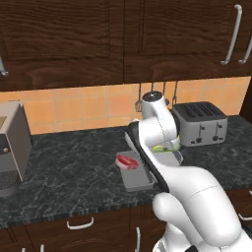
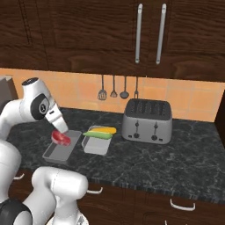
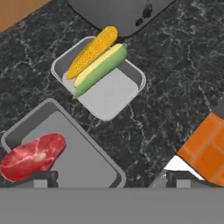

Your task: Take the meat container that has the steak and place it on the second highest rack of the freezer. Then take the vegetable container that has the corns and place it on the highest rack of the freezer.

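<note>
The meat container (image 2: 56,151) is a long grey tray on the dark counter, and the red steak (image 2: 60,138) lies at its far end. Just right of it stands the shorter vegetable container (image 2: 97,145) with the yellow and green corns (image 2: 100,132) across its back. My gripper (image 2: 63,130) hangs just above the steak end of the meat container, pointing down. In the hand view its fingertips (image 3: 41,178) stand wide apart, so the gripper (image 3: 111,180) is open and holds nothing, with the steak (image 3: 33,155) and meat container (image 3: 87,159) below and the corns (image 3: 98,59) beyond. The freezer and its racks are out of view.
A silver toaster (image 2: 147,121) stands right of the trays against the tiled wall, with utensils (image 2: 113,90) hanging above. A grey appliance (image 1: 10,147) sits at the counter's left end. Dark cabinets (image 1: 123,39) hang overhead. My own arm (image 1: 152,157) hides part of the vegetable container (image 1: 170,156).
</note>
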